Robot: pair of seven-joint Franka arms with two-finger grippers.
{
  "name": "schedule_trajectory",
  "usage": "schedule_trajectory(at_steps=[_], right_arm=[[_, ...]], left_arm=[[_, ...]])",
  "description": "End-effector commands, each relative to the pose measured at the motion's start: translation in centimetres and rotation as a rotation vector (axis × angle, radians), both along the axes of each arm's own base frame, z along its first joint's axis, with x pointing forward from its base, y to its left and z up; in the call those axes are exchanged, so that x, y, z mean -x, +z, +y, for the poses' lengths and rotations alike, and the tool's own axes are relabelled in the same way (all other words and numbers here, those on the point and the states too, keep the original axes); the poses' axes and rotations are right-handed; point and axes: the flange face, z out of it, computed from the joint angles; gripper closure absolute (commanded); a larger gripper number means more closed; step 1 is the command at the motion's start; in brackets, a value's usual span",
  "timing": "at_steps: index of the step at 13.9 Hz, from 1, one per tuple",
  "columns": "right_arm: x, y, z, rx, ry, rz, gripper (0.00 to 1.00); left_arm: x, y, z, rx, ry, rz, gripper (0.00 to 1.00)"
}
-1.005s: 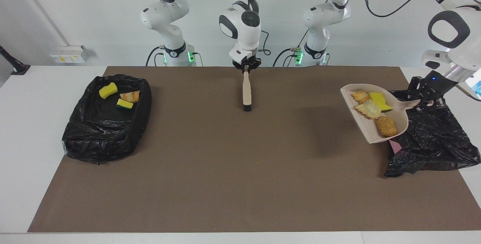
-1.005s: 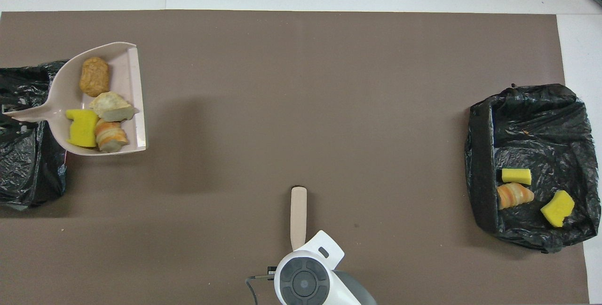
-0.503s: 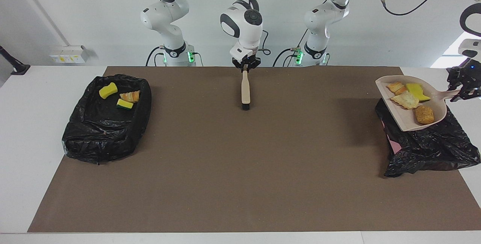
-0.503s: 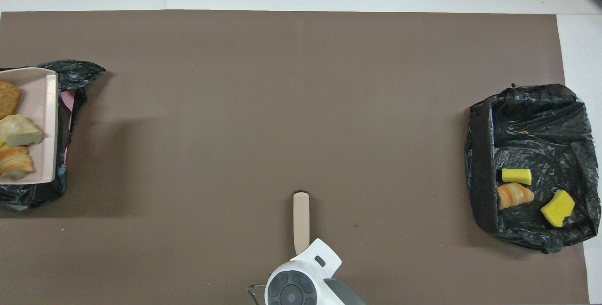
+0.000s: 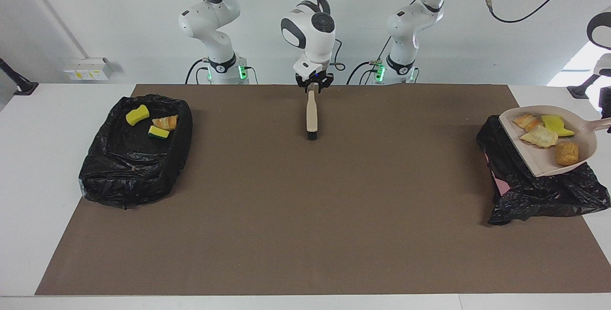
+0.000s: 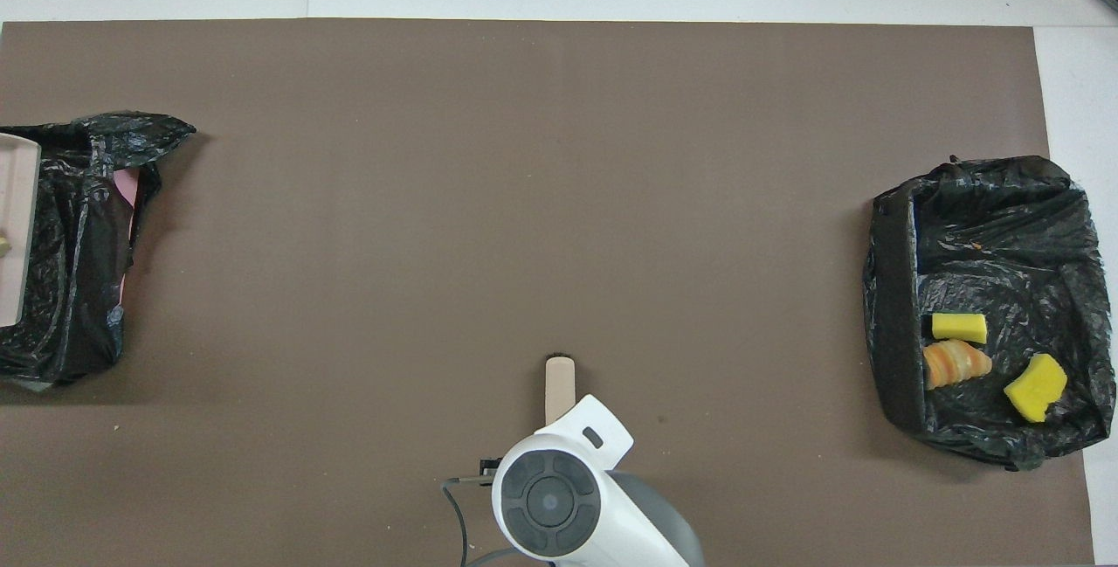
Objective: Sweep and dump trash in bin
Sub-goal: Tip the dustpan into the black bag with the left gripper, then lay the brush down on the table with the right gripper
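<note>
- The dustpan (image 5: 542, 164) has travelled in the last second from above the mat beside the bin (image 5: 534, 195) to a spot over that bin's opening. It now sits at mid-height on the frame edge at the left arm's end. In the overhead view only its lip (image 6: 17, 235) still shows.
- Four pieces of trash (image 5: 539, 135) still ride in the pan, none spilled. Three more scraps (image 5: 165, 122) lie in the second bin (image 5: 133, 166) at the right arm's end, upper part of the frame.
- The mat (image 5: 305, 214) shows no loose scraps, so sweeping looks finished. Judging from this, what remains is to tip the pan so its load slides into the bag.
- Only a dark sliver of the left gripper (image 5: 607, 109) shows, where the pan's handle runs out of frame. Its grip cannot be told, though the pan hangs in the air.
- The right gripper (image 5: 312, 86), top centre, has let go of the handle of the brush (image 5: 311, 114). The bristles point down the frame, and the arm is moving up off the brush.
</note>
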Motion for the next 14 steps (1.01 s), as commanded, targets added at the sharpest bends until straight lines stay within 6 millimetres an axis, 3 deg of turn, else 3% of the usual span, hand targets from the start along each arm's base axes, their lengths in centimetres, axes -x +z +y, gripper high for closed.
schedule_trajectory(at_steps=[1, 4, 7, 11, 14], right_arm=[[-5.4, 2.7, -2.4, -0.032, -0.012, -0.042, 0.0], [-8.6, 3.9, -5.0, -0.015, 0.001, -0.1, 0.0], [-11.4, 4.3, -6.9, 0.04, 0.059, -0.161, 0.0], [-12.8, 4.7, -7.2, 0.032, 0.062, -0.171, 0.0], [-15.2, 5.4, -10.6, 0.072, 0.102, -0.206, 0.0]], left_arm=[[0.6, 0.4, -1.0, -0.114, 0.033, -0.029, 1.0], [1.5, 0.8, -1.4, -0.247, 0.15, -0.08, 1.0], [2.4, 1.7, -3.5, -0.409, 0.075, -0.039, 1.0], [3.2, 3.9, -3.7, -0.524, 0.036, -0.032, 1.0], [3.8, 3.8, -3.8, -0.521, 0.059, -0.046, 1.0]])
